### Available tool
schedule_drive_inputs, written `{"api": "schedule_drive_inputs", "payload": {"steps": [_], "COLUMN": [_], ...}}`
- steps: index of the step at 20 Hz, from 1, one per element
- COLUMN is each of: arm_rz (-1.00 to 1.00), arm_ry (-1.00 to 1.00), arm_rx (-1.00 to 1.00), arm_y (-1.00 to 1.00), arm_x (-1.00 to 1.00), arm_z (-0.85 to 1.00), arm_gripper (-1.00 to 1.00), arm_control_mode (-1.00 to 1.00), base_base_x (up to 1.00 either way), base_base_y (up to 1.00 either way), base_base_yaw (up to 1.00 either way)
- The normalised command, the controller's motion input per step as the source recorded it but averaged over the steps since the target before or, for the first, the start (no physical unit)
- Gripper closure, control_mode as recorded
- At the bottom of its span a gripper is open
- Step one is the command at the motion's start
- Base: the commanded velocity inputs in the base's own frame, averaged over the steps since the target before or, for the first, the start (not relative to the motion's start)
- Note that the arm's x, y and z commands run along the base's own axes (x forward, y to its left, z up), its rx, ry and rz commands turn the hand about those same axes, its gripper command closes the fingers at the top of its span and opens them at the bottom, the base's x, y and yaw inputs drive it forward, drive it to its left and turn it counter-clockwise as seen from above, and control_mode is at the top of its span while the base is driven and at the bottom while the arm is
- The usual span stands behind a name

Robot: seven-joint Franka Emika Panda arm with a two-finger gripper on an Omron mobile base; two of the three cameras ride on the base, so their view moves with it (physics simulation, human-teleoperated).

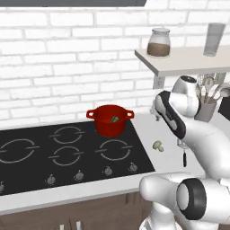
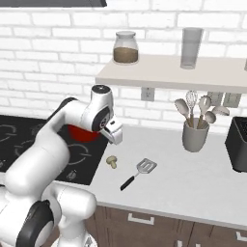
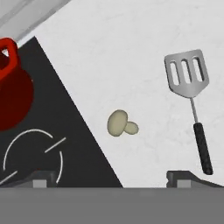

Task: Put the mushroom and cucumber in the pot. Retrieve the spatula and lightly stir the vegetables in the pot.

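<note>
Your gripper (image 3: 111,177) hangs above the white counter (image 2: 193,173), just off the right edge of the black cooktop (image 1: 45,157). In the hand view its two dark fingertips (image 3: 43,177) stand far apart at the bottom edge, so the jaws are spread wide with nothing between them.

Below the hand you have the mushroom (image 3: 121,124) — a pale tan cap with a short stem, lying on its side on the counter just beside the cooktop's edge. From the left base view it sits at (image 1: 158,146), and from the right base view at (image 2: 112,162), clear of the arm.

The spatula (image 3: 192,100) lies flat on the counter near the mushroom but apart from it: a slotted grey metal blade and a thin shaft running into a black handle. In the right base view you see it (image 2: 138,173) angled, with the blade farther from the robot than the handle.

The red pot (image 1: 110,119) stands on the rear right burner of the cooktop, both loop handles showing. A small green piece — the cucumber (image 1: 114,119) — rests inside it.

Farther right on the counter a grey utensil cup (image 2: 195,136) holds spoons and a whisk. On the shelf (image 2: 169,72) above stand a glass jar (image 2: 126,47) of brown contents and a tall glass (image 2: 191,47).
</note>
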Motion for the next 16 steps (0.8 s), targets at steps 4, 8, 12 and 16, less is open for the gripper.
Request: {"api": "schedule_drive_inputs", "payload": {"steps": [4,8,12,16], "arm_rz": [0.16,0.19,0.17,0.13], "arm_ry": [0.2,0.11,0.02,0.0], "arm_rx": [-0.01,0.0,0.0,-0.03], "arm_y": [-0.12,-0.01,0.0,0.0], "arm_x": [0.0,0.0,0.0,0.0], "arm_z": [-0.71,-0.7,-0.47,-0.4], "arm_gripper": [-1.0,-1.0,-1.0,-1.0], "arm_control_mode": [-1.0,-1.0,-1.0,-1.0], "base_base_x": [0.0,0.0,0.0,0.0], "base_base_y": [0.0,0.0,0.0,0.0], "base_base_yaw": [0.0,0.0,0.0,0.0]}}
